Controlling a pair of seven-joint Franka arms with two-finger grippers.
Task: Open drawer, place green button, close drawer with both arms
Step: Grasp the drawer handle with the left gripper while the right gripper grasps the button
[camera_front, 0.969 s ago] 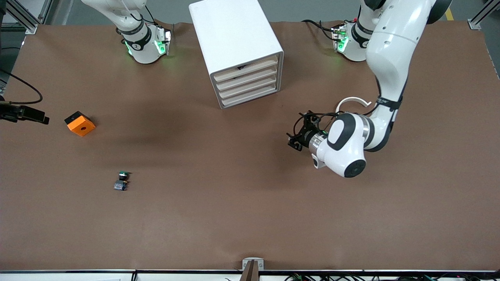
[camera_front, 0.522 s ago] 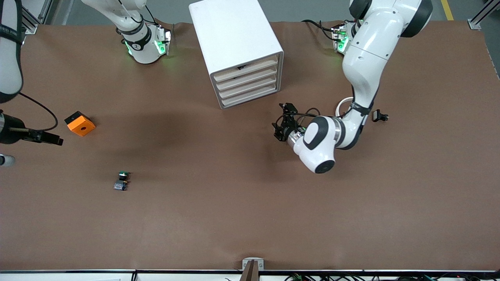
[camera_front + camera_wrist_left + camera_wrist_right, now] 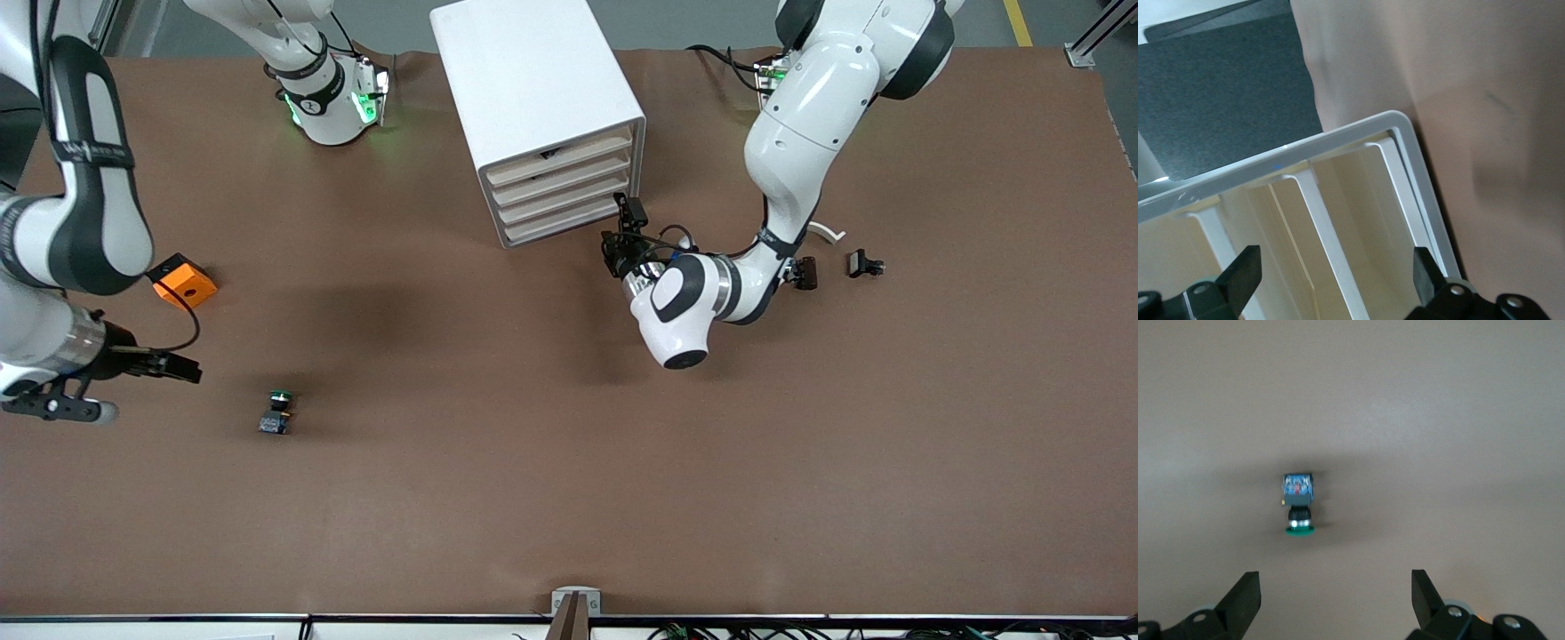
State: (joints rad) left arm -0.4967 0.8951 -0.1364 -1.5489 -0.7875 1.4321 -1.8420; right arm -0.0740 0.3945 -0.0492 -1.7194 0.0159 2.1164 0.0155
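Both my arms have swung in: my left gripper, fingers spread and empty, now sits beside the cabinet at the closed drawer; my right gripper, fingers parted, hangs over the table near the button. I should square up on the cream strip before pulling. Brown table, orange cube and black parts surround.

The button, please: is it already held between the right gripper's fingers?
No, the button lies on the bare table, apart from the right gripper, whose fingers are spread wide with nothing between them.
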